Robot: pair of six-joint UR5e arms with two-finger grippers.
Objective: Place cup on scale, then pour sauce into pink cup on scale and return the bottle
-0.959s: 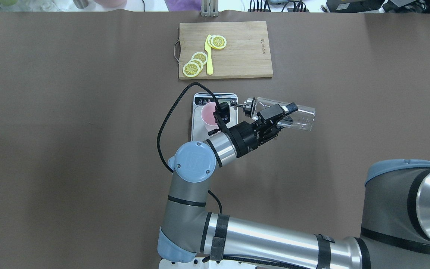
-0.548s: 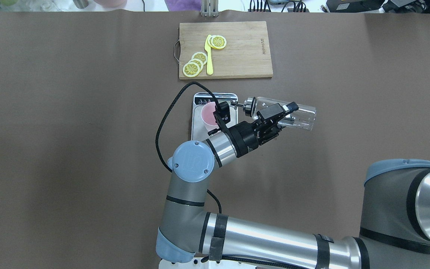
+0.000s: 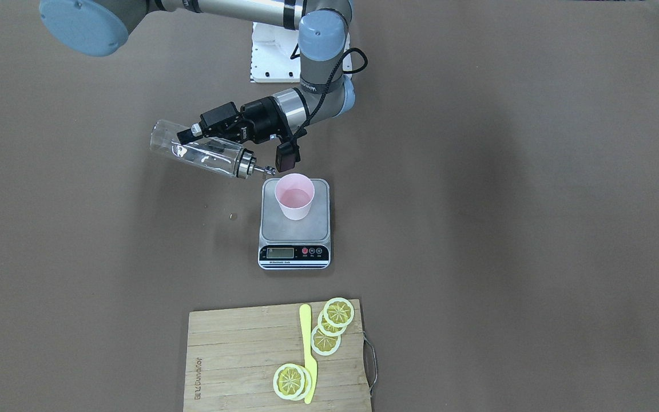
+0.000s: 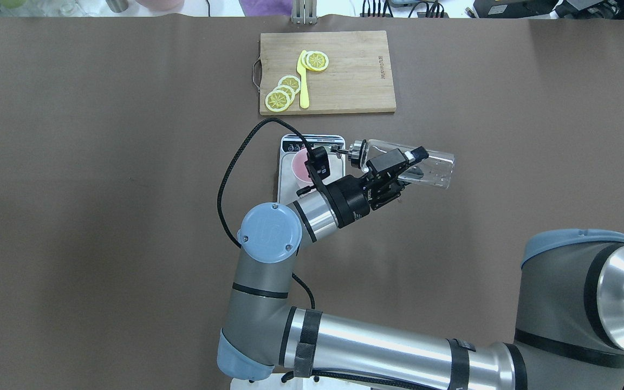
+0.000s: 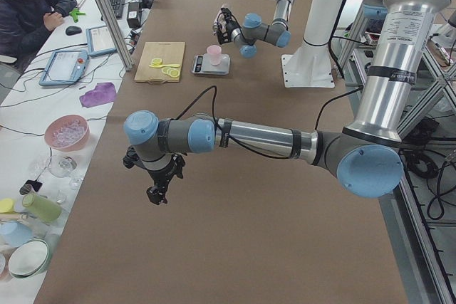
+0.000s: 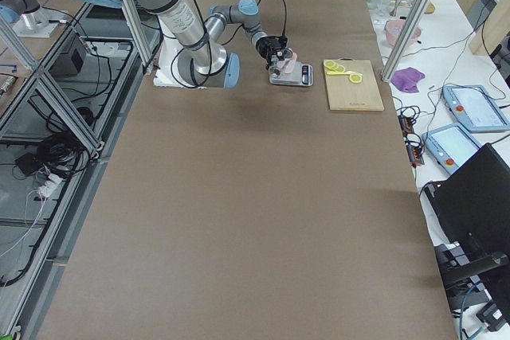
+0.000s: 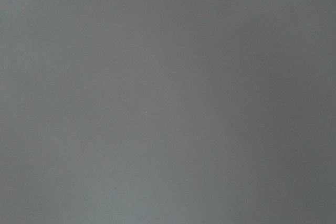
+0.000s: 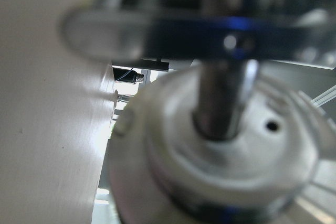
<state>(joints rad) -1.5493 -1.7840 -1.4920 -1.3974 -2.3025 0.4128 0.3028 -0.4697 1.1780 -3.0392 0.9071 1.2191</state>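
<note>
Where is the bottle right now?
In the front-facing view the bottle hangs tilted in the right claw, to the view's left of the scale, its spout pointing toward the cup standing on it.

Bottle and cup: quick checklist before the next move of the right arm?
1. Cup upright on scale: ok.
2. Right gripper shut on bottle: ok.
3. Spout over cup mouth: not ok, its tip sits beside the rim in both top views.
4. Display zeroed: cannot tell, too small.
5. Sauce in bottle: cannot tell.
6. Left gripper far from scale: ok.
</note>
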